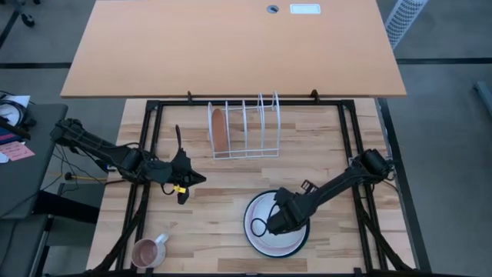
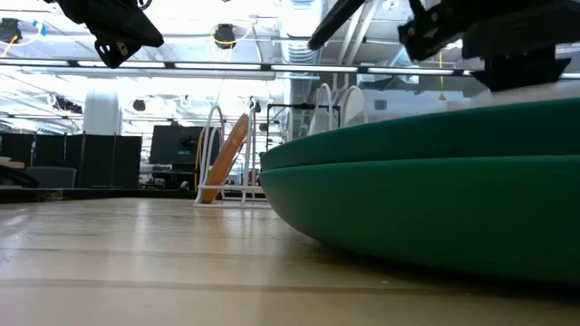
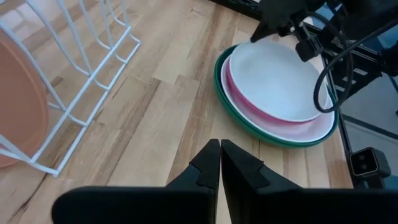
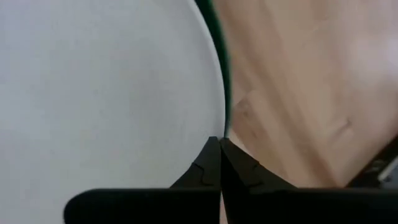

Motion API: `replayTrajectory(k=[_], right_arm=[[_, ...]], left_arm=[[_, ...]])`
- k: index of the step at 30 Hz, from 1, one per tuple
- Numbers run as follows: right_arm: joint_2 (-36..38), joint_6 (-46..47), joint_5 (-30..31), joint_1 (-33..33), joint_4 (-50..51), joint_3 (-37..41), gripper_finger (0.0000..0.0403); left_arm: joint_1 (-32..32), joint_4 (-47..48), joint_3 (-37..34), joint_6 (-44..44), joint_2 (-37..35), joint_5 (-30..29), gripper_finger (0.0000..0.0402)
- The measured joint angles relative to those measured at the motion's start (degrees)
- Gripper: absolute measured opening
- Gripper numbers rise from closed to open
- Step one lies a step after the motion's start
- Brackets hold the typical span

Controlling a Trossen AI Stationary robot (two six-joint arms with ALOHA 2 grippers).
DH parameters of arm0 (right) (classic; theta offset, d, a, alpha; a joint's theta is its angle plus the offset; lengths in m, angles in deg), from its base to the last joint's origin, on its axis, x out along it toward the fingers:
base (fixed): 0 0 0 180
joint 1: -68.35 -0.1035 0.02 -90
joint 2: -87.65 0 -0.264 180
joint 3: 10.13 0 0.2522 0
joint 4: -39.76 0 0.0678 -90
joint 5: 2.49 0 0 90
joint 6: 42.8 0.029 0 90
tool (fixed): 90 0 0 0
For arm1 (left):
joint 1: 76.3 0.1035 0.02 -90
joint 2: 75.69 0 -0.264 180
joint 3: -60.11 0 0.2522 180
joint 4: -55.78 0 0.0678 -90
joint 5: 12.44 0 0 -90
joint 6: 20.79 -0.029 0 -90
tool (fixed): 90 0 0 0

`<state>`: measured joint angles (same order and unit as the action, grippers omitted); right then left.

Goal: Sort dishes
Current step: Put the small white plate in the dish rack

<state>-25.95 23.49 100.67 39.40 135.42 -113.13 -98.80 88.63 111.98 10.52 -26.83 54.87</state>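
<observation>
Right gripper [image 4: 220,144]: we have our jaws together above the white plate's [image 3: 273,78] rim, holding nothing.
Stack: white on pink plate [image 3: 311,129] on green plate [image 2: 435,199], near table edge.
Rack [image 1: 244,127]: holds orange plate [image 1: 220,129] upright.
Left gripper [image 3: 220,160]: closed, empty, waiting left of rack and stack.

This is a robotics lab or open-plan workshop hall. The pale wooden bench [image 1: 231,208] sits in a black metal frame [image 1: 154,108] carrying two dark arms. At twelve o'clock stands an office desk [image 1: 231,46] with a cable grommet. Across the bench, the room shows dark partition panels, a monitor, strip ceiling lights [image 2: 227,68] and exposed ducts [image 2: 299,27]. At nine o'clock, cables lie beside a side table [image 1: 23,169].
</observation>
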Motion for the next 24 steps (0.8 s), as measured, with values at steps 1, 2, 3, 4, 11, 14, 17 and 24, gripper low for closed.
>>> replayTrajectory(k=[1, 2, 3, 4, 11, 14, 17, 24], right_arm=[[0.0, 0.4, 0.7, -0.1, 1.2, -0.9, 0.0001], [0.0, 0.6, 1.4, -0.3, 2.4, -1.8, 0.0001], [0.0, 0.7, 2.0, -0.4, 3.7, -2.8, 0.0001], [0.1, 1.2, 2.5, -0.7, 4.7, -3.6, 0.0001], [0.1, 4.1, 5.9, -2.5, 7.7, -6.8, 0.0001], [0.0, 4.2, 6.2, -2.9, 6.2, -6.2, 0.0005], [-0.1, 1.8, 6.0, -2.6, 1.9, -4.8, 0.0021], [-0.1, 0.9, 4.7, -0.3, -0.7, -1.3, 0.0084]], left_arm=[[0.0, 0.0, 0.0, 0.0, 0.0, 0.0, 0.0011], [0.0, 0.0, 0.0, 0.0, 0.0, 0.0, 0.0011], [0.0, 0.0, 0.0, 0.0, 0.0, 0.0, 0.0011], [0.0, 0.0, 0.0, 0.0, 0.0, 0.0, 0.0011], [0.0, 0.0, 0.0, 0.2, 0.0, 0.0, 0.0011], [0.0, 0.0, 0.0, 1.0, 0.0, 0.0, 0.0011], [0.0, -0.1, 0.0, 2.0, 0.0, 0.0, 0.0011], [-0.7, -0.1, 0.0, 2.6, 0.0, 0.4, 0.0011]])
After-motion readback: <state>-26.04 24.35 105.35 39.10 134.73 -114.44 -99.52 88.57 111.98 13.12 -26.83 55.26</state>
